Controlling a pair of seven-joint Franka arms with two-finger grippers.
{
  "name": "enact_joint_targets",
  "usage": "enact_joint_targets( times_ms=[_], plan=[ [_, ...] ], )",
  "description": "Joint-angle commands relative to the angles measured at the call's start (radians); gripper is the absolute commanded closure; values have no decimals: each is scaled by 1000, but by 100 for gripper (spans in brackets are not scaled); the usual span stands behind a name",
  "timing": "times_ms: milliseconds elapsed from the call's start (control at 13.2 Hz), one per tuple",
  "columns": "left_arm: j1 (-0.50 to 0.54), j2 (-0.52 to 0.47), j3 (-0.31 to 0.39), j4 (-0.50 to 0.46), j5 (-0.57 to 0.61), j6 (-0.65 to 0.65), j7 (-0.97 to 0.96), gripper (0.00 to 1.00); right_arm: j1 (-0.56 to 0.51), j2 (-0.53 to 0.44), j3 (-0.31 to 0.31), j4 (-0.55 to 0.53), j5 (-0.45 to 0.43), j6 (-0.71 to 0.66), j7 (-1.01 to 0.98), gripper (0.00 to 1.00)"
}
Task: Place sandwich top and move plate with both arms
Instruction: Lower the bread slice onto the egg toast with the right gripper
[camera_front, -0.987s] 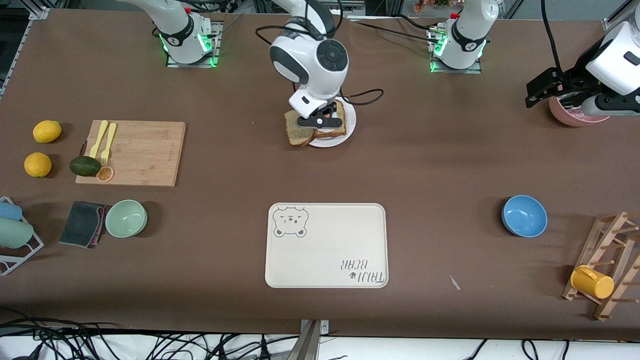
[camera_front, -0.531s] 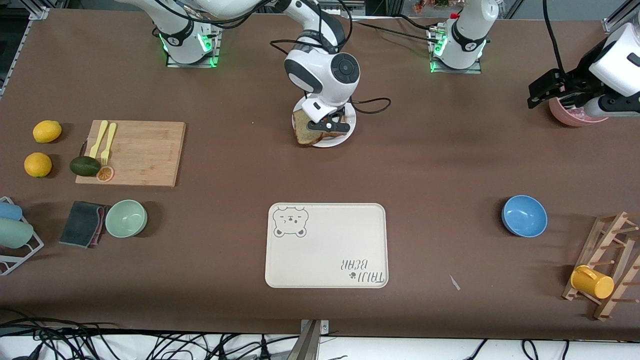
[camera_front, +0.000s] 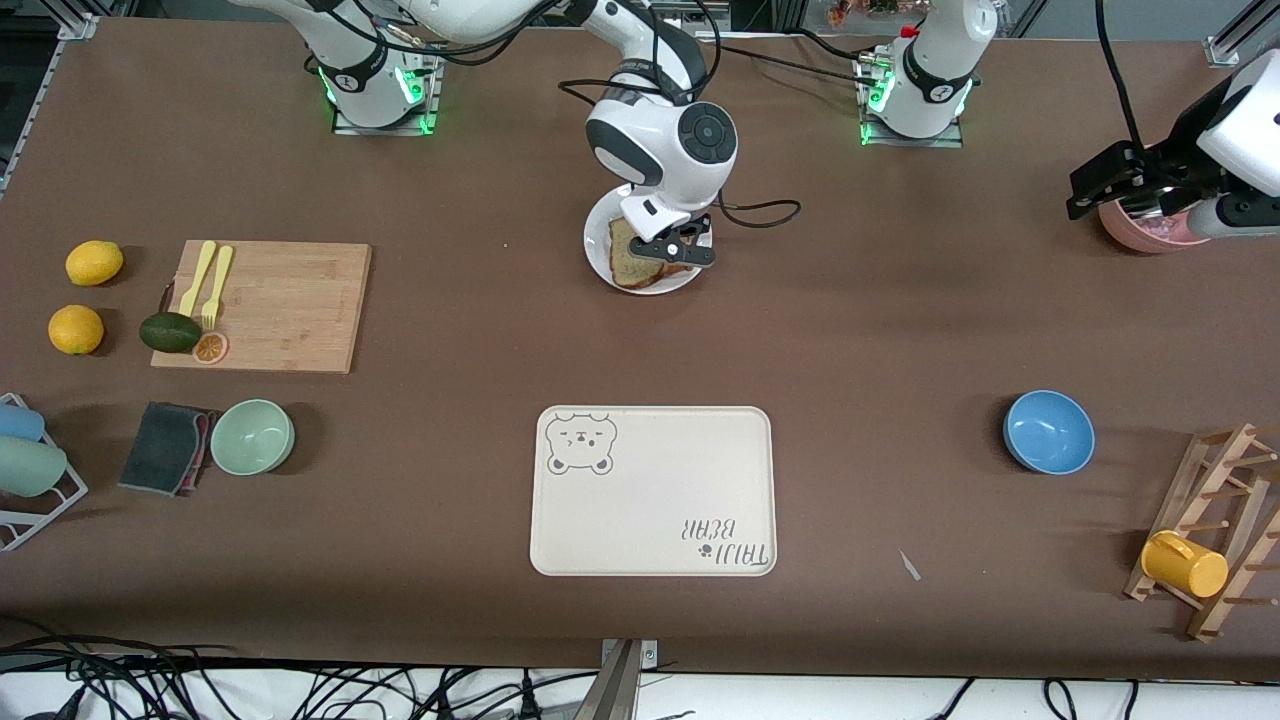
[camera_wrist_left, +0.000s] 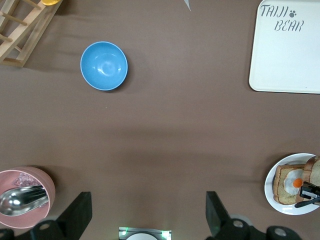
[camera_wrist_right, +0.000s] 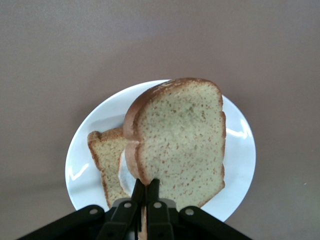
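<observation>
My right gripper (camera_front: 668, 252) is shut on the edge of the sandwich top (camera_front: 630, 264), a speckled tan slice with brown crust. It holds the slice tilted just over the small white plate (camera_front: 597, 248). In the right wrist view the sandwich top (camera_wrist_right: 180, 140) stands ahead of that gripper (camera_wrist_right: 145, 189), over the plate (camera_wrist_right: 242, 150), and covers most of a lower bread slice (camera_wrist_right: 107, 160). That lower slice bears a fried egg (camera_wrist_left: 294, 183). My left gripper (camera_front: 1085, 190) hangs open over the pink bowl (camera_front: 1150, 230) at the left arm's end of the table, its fingers (camera_wrist_left: 75, 216) wide apart.
A cream bear tray (camera_front: 652, 490) lies nearer the camera than the plate. A blue bowl (camera_front: 1048, 431) and a wooden rack (camera_front: 1215, 530) with a yellow cup sit toward the left arm's end. A cutting board (camera_front: 280, 305), lemons and a green bowl (camera_front: 251, 436) sit toward the right arm's end.
My right gripper has carried the sandwich top from past the plate's rim toward the left arm's end, so it now hangs over the plate. The left gripper drifted slightly.
</observation>
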Motion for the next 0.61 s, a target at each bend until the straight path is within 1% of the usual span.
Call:
enact_joint_targets(
  times_ms=[0, 304, 455, 531],
  plan=[
    [5, 12, -3, 24, -14, -6, -3, 0, 15, 20, -5, 35, 20, -5, 19, 100],
    [25, 15, -3, 21, -17, -7, -3, 0, 21, 24, -5, 35, 25, -18, 19, 100],
    [26, 18, -3, 21, -16, -7, -3, 0, 21, 22, -7, 37, 80, -20, 25, 100],
    [25, 18, -4, 21, -16, -7, -5, 0, 21, 22, -7, 37, 79, -21, 25, 100]
  ],
)
